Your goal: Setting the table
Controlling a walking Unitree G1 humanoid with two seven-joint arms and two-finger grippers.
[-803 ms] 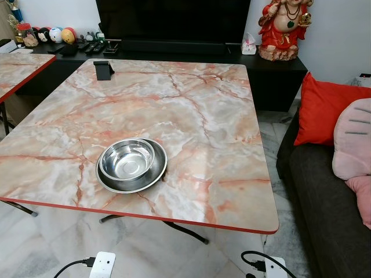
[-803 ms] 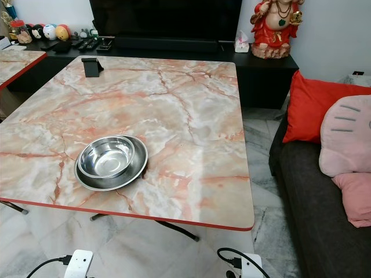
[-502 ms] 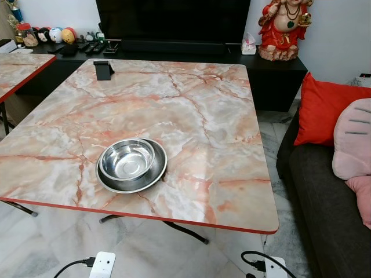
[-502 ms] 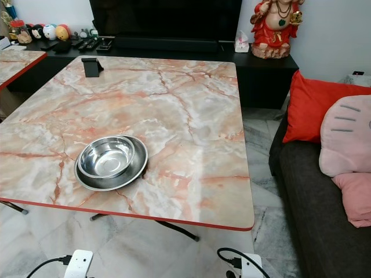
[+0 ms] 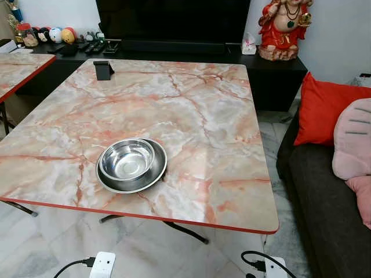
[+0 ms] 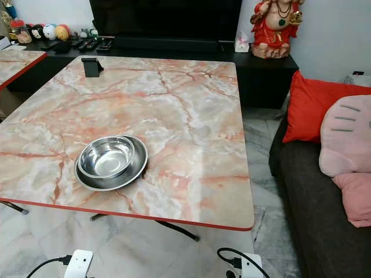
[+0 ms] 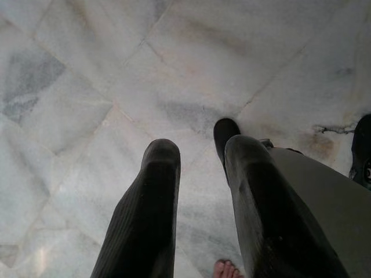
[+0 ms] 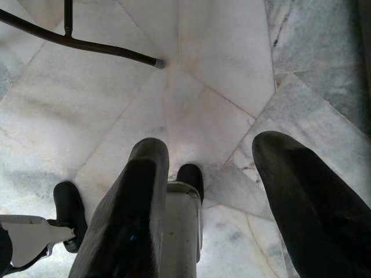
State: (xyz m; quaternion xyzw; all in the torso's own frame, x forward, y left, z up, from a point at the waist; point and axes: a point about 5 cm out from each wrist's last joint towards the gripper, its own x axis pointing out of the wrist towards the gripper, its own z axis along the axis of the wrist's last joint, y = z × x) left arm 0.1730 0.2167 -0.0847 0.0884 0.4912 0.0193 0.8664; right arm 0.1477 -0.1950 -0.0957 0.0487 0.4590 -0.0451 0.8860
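A steel bowl (image 5: pixel 127 160) sat nested in a shallow steel plate (image 5: pixel 153 174) near the front edge of the tabletop (image 5: pixel 191 110), probably within easy reach for one place setting. Both arms hung idle over the floor, the left tool (image 7: pixel 197 174) and right tool (image 8: pixel 211 168) with fingers apart, holding nothing.

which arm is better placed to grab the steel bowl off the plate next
Left, marginally. The steel bowl sits in the plate toward the table's near left. Both the left gripper and right gripper hang open over the floor, empty, so neither has a head start.
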